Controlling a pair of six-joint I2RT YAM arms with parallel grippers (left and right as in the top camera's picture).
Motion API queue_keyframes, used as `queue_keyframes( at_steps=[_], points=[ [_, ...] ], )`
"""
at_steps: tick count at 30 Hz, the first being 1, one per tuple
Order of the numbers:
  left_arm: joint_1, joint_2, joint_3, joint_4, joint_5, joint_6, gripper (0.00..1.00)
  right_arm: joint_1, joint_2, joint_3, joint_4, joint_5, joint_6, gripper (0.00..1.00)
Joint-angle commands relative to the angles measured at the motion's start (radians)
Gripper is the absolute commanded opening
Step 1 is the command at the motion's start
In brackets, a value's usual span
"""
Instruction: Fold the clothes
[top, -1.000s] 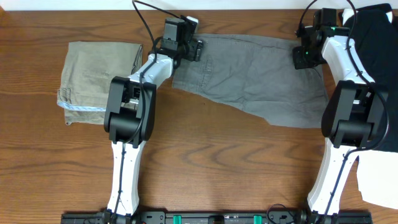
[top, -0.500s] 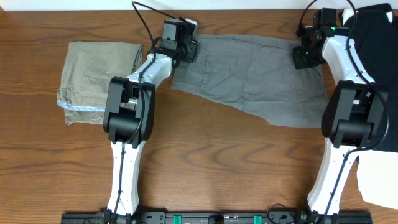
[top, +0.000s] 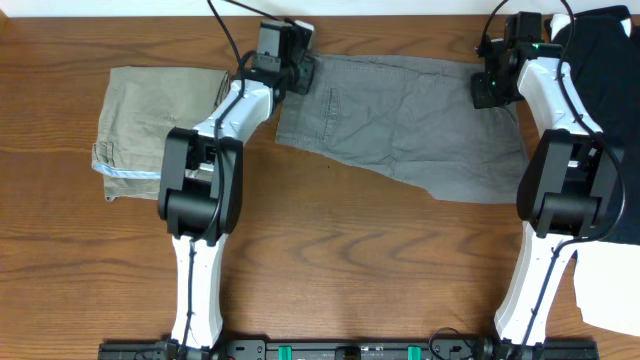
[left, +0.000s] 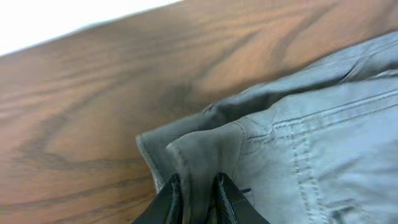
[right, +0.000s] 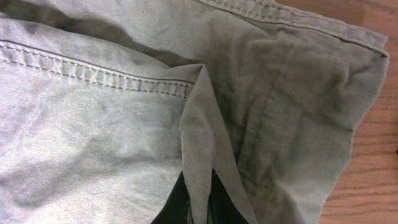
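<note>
Grey woven cloth: the shorts (top: 400, 125) are spread flat at 12 o'clock on the table (top: 330, 260). Handling is judged soft, light and limp, with stiffer seams. The waistband corners are judged the best holds. The left gripper (left: 198, 186) is nearly closed, with a fold of the 11 o'clock corner pinched between its fingers. The right gripper (right: 198, 198) is clenched on a ridge of cloth at the 1 o'clock corner.
</note>
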Motion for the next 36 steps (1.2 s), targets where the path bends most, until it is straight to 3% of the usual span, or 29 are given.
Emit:
queue_keyframes(
  at_steps=[1, 4, 5, 6, 13, 17, 19, 29, 36],
  points=[
    [0.004, -0.056, 0.011, -0.026, -0.008, 0.010, 0.19, -0.006, 0.014, -0.003, 0.000, -0.013, 0.017, 0.01],
    [0.004, -0.056, 0.011, -0.063, -0.008, 0.010, 0.19, -0.006, 0.014, -0.003, 0.003, -0.013, 0.017, 0.01],
    [0.004, -0.058, 0.011, -0.075, -0.008, 0.010, 0.07, -0.006, 0.014, -0.002, 0.003, -0.013, 0.017, 0.01],
    [0.005, -0.060, 0.011, -0.084, -0.008, 0.010, 0.06, -0.006, 0.012, 0.002, 0.003, -0.013, 0.017, 0.01],
    [0.005, -0.116, 0.011, -0.117, -0.008, 0.010, 0.07, -0.013, -0.032, 0.012, -0.018, -0.014, 0.021, 0.01],
    [0.005, -0.092, 0.010, -0.121, -0.008, 0.016, 0.42, -0.014, -0.034, 0.011, -0.024, -0.014, 0.021, 0.01],
    [0.005, -0.074, 0.007, -0.121, -0.008, 0.048, 0.52, -0.012, -0.034, 0.011, -0.029, -0.014, 0.021, 0.01],
    [0.036, 0.037, 0.007, -0.027, -0.003, 0.066, 0.52, -0.013, -0.034, 0.011, -0.027, -0.032, 0.021, 0.01],
    [0.045, 0.066, 0.007, 0.022, 0.083, 0.066, 0.52, -0.012, -0.034, 0.011, -0.027, -0.032, 0.021, 0.01]
  ],
)
